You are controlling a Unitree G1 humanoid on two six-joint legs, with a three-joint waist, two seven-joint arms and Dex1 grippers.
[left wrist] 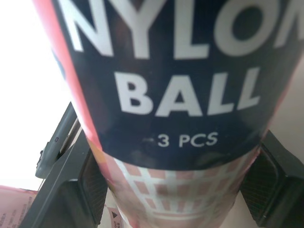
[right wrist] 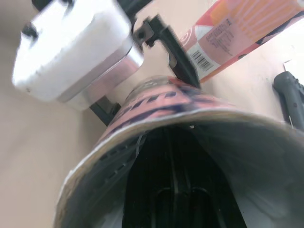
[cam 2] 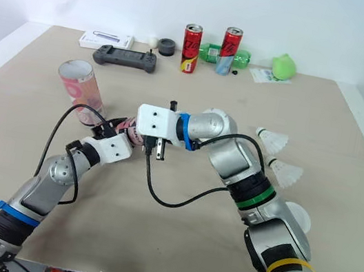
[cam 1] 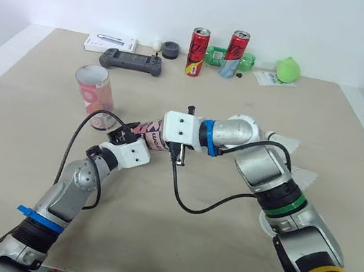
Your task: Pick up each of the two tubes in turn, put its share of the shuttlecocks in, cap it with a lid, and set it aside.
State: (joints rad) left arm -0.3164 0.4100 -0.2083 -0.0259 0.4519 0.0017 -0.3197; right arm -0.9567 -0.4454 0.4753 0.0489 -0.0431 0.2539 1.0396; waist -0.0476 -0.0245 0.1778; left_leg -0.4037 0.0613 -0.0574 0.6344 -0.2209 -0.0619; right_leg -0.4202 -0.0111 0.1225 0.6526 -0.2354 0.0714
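Note:
My left gripper (cam 1: 130,136) is shut on a pink and dark-blue tube (cam 1: 149,130) marked "NYLON BALL 3 PCS" and holds it tilted just above the table. Its black fingers (left wrist: 90,187) press both sides of the tube (left wrist: 180,95). My right gripper (right wrist: 175,202) reaches into that tube's open mouth (right wrist: 190,137); what it carries is hidden. A second pink tube (cam 1: 94,96) stands upright with its mouth open to the left of both grippers. Two white shuttlecocks (cam 2: 272,138) (cam 2: 286,173) lie on the table to the right, and a white lid (cam 2: 296,216) lies near my right forearm.
Along the table's back edge stand two red cans (cam 1: 197,52) (cam 1: 235,54), a green bottle (cam 1: 216,56), a green ball (cam 1: 287,70), a black game controller (cam 1: 131,63), a white box (cam 1: 110,44) and a small dark cap (cam 1: 170,50). A black cable (cam 1: 188,203) loops under my right wrist.

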